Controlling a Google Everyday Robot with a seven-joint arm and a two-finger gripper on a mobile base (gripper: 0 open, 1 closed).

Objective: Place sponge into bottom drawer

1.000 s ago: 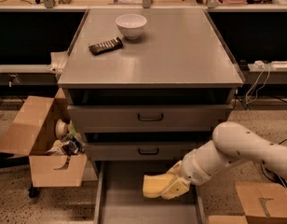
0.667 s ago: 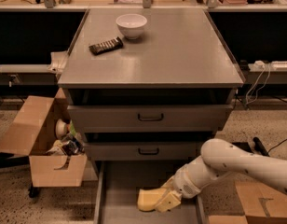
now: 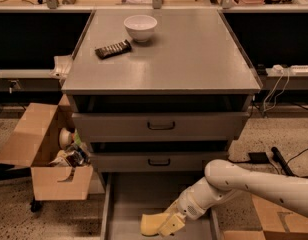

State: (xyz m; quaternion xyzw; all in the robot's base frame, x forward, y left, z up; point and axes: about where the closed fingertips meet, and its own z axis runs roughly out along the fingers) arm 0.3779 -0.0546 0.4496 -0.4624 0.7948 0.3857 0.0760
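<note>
The pale-yellow sponge is low inside the open bottom drawer, a wide shallow grey tray pulled out under the cabinet. My gripper is at the end of the white arm that reaches in from the right; it is shut on the sponge's right end and holds it just over the drawer floor. Whether the sponge touches the floor I cannot tell.
Two closed grey drawers with dark handles sit above the tray. On the cabinet top stand a white bowl and a dark wrapped bar. An open cardboard box with clutter stands at the left. Cables lie on the floor at right.
The arm has lowered and moved left, carrying the sponge from above the drawer's right side down to near the drawer floor.
</note>
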